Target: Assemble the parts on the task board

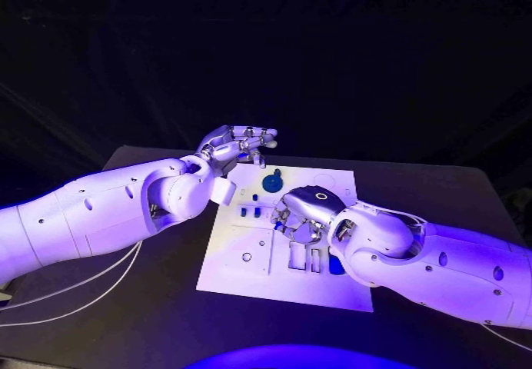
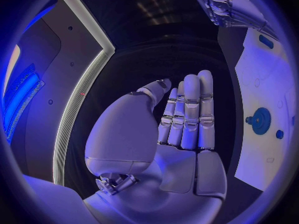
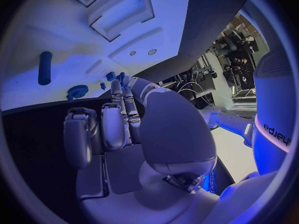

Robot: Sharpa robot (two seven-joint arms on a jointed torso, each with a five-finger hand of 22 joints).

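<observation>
Task board (image 1: 250,265) beneath right hand (image 1: 305,215)

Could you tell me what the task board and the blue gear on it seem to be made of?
Task board: probably matte white plastic, with crisp moulded recesses and no glare. Blue gear: likely moulded plastic too, with uniform colour and a dull sheen, though the look leaves this open.

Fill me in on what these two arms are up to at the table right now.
A robot is assembling small blue parts on the white task board. Its right robot hand is down over the middle of the board, fingers curled toward it; it appears to hold a small blue part. The left robot hand is raised by the board's far left corner, fingers straight, holding nothing. A blue gear sits on the board's far side.
</observation>
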